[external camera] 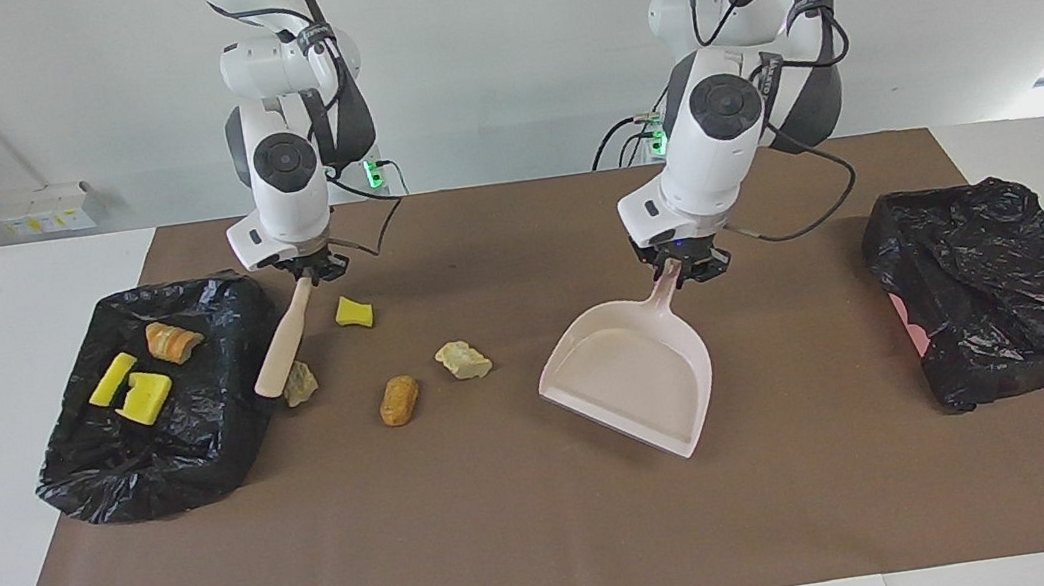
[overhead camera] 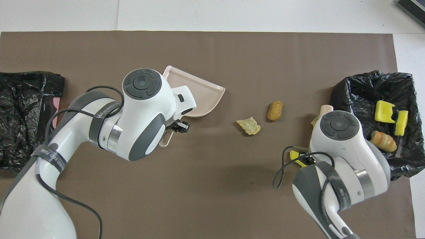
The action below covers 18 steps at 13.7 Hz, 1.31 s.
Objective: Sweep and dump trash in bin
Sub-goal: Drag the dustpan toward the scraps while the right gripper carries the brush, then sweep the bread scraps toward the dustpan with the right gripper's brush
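While we read the facing view first, our right gripper (external camera: 310, 272) pinches a wooden stick by its top, the beige shaft slanting down toward the bench (external camera: 514, 536) beside the bin (external camera: 201, 456), a tray lined with crinkled black plastic. Our left gripper (external camera: 680, 269) clamps the handle of the pink dustpan (external camera: 634, 374), a smooth, stiff scoop. Of the trash (external camera: 399, 400), three pieces lie in the bin; four rest on the brown mat: a yellow sponge chunk, a pale lump touching the stick end, an orange-brown bread piece and a beige lump. We judge them light, soft and easily rolled, so sweeping them suits better than pinching.

From overhead, the dustpan (overhead camera: 199, 93) opens toward the top edge of the mat, well apart from the trash. The stick (overhead camera: 323, 109) is mostly hidden under our right arm, beside the bin (overhead camera: 365, 89). A second bag (overhead camera: 26, 99) sits at the left arm's end.
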### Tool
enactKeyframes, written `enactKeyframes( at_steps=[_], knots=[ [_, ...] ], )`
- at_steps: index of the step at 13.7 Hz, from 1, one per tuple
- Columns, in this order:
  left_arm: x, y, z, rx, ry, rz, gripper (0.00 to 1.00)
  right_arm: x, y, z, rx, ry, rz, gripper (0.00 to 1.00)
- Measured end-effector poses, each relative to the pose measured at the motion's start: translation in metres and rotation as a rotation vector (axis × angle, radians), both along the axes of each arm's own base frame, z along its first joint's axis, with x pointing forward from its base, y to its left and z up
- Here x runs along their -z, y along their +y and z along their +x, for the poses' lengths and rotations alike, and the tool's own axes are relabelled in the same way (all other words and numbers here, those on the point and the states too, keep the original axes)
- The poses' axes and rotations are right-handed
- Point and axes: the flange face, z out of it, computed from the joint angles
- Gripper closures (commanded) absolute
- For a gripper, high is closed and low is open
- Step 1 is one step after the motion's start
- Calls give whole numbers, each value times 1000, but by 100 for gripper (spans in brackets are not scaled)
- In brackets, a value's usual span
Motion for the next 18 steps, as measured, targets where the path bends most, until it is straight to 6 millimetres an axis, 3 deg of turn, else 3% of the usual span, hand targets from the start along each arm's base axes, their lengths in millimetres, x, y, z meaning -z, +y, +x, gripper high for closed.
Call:
enactKeyframes(
  at_steps=[2,4,7,8,10,12,15,18],
  knots=[
    [-6,16,0,112,11,-11,100,9,5,-2,-23,0,6,100],
    [1,21,-7,170,37,-10,100,14,16,0,-66,-2,16,100],
    [21,24,-37,230,76,2,100,14,31,7,-150,1,38,100],
    [25,26,-46,259,72,0,100,13,45,10,-177,0,47,100],
    [28,29,-56,301,51,-6,100,1,81,20,-222,32,53,100],
    [32,31,-61,322,45,-8,100,-26,102,40,-245,70,49,100],
    [40,28,-66,364,40,8,100,-49,85,60,-265,71,67,100],
    [48,20,-67,412,-7,12,100,-36,45,66,-271,84,91,100]
  ],
)
